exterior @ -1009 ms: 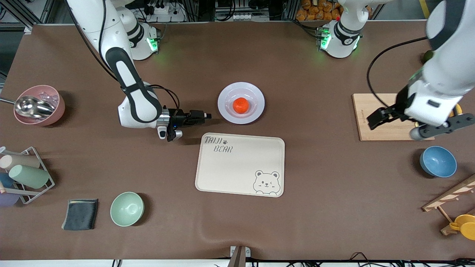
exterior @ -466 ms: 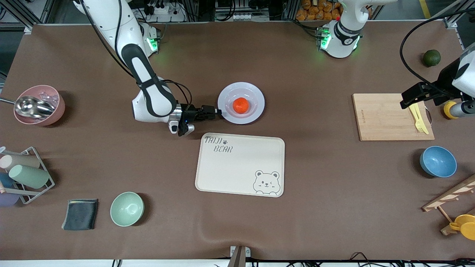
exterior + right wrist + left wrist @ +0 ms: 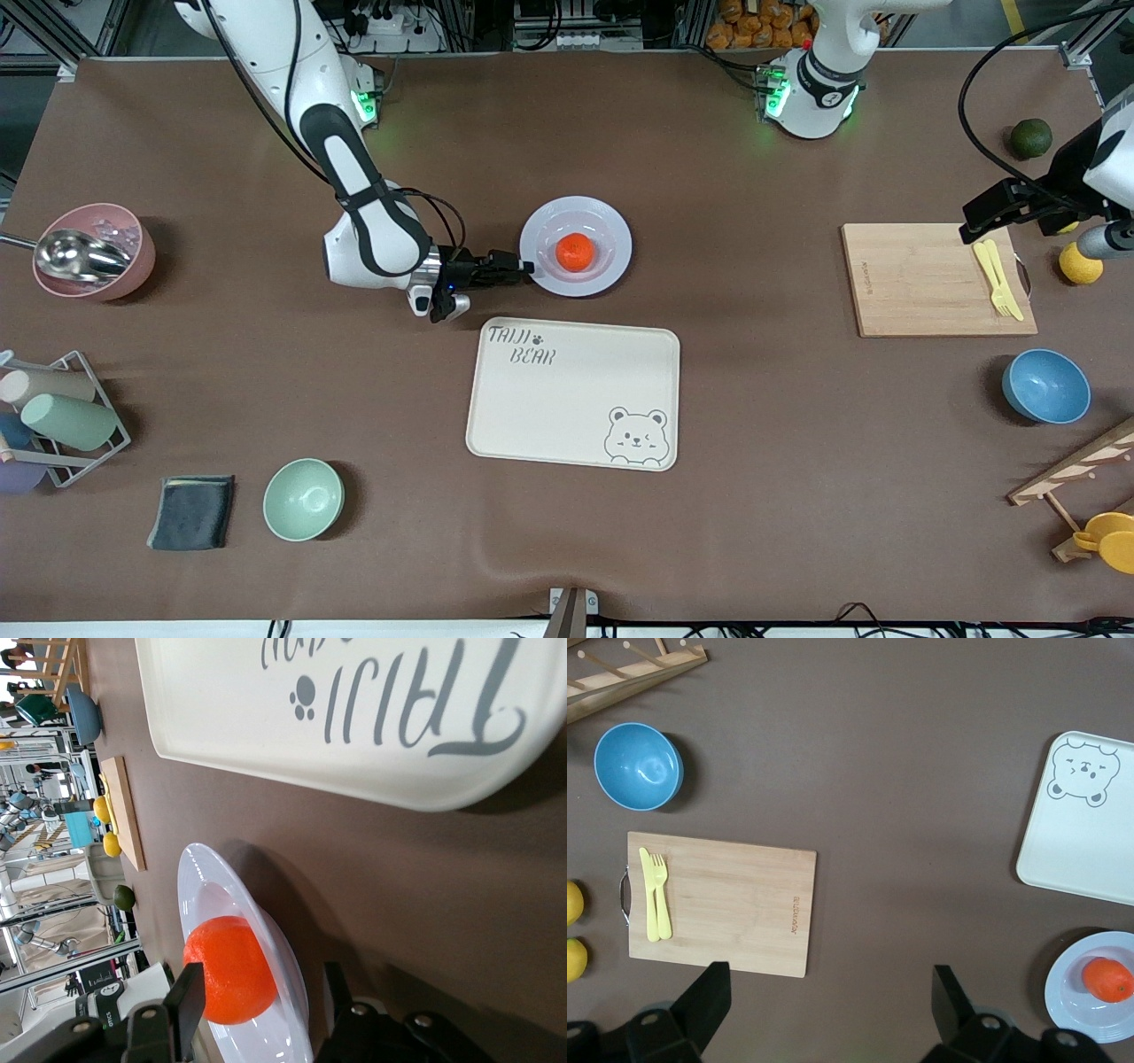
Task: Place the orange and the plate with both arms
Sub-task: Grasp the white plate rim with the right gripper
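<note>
- Right claw (image 3: pixel 524 267) reaches level along the tabletop (image 3: pixel 709 399), its open fingers straddling the rim of the plate (image 3: pixel 611 232).
- The orange (image 3: pixel 575 252) sits in the plate's centre.
- Left claw (image 3: pixel 833 1001) hangs spread wide over the cutting board (image 3: pixel 912 283).

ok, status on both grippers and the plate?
Right gripper open, fingers straddling the round lavender-white plate's rim. Small red-orange orange sits in its centre. Left gripper open, over the wooden cutting board, waiting.
</note>
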Robot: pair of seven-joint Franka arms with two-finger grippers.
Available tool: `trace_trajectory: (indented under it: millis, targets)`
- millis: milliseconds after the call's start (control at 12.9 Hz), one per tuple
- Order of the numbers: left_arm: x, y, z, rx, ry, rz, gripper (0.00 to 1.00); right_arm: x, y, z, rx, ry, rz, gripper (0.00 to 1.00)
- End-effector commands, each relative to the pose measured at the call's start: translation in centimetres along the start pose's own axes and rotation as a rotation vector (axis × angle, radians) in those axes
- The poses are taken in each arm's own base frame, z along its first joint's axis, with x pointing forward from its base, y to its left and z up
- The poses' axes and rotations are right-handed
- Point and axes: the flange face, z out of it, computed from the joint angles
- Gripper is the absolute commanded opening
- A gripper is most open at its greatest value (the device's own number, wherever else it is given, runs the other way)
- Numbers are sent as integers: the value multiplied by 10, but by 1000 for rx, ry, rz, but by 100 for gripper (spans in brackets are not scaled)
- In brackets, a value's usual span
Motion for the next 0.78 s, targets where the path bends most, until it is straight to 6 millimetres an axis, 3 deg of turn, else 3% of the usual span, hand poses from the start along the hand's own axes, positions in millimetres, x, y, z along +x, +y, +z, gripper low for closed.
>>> trace_trajectory:
  millis: [0,311,466,699]
  targets:
    - [-10,-5,-3,-21,-1,18,100,-8,-3,12,7,17,-11,53]
    - [-10,-5,-4,-21,1,18,100,-15,15,17,5,49,-60,28]
    - [-7,-4,-2,-21,4,18,100,-14,16,15,6,54,-84,0]
    - [-7,-3,-4,-23,13,20,100,-13,13,17,29,87,-59,0]
